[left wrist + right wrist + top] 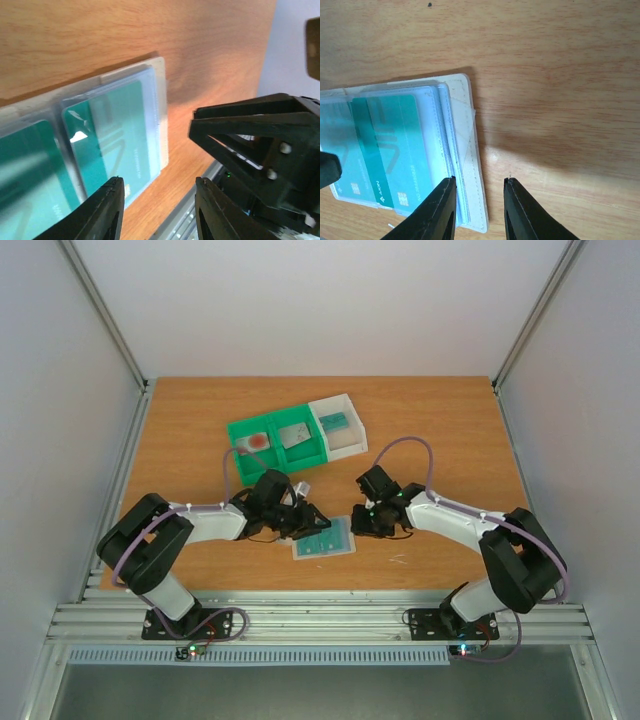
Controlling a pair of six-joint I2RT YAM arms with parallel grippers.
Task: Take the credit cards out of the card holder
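Card holder flat on surface, spread open, long axis left-right, between both arms. Teal cards in its clear pockets. Left end effector over holder's middle, by its back edge, released, empty. Right end effector straddling holder's right edge, released, empty. Likely equally near.

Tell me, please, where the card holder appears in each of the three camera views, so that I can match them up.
Top external: the card holder lies flat just below the picture's centre.
Left wrist: it fills the left half, its beige edge towards the middle.
Right wrist: it sits at the lower left, its beige edge on its right.
Shared landmark: the teal card inside it shows in all three views.
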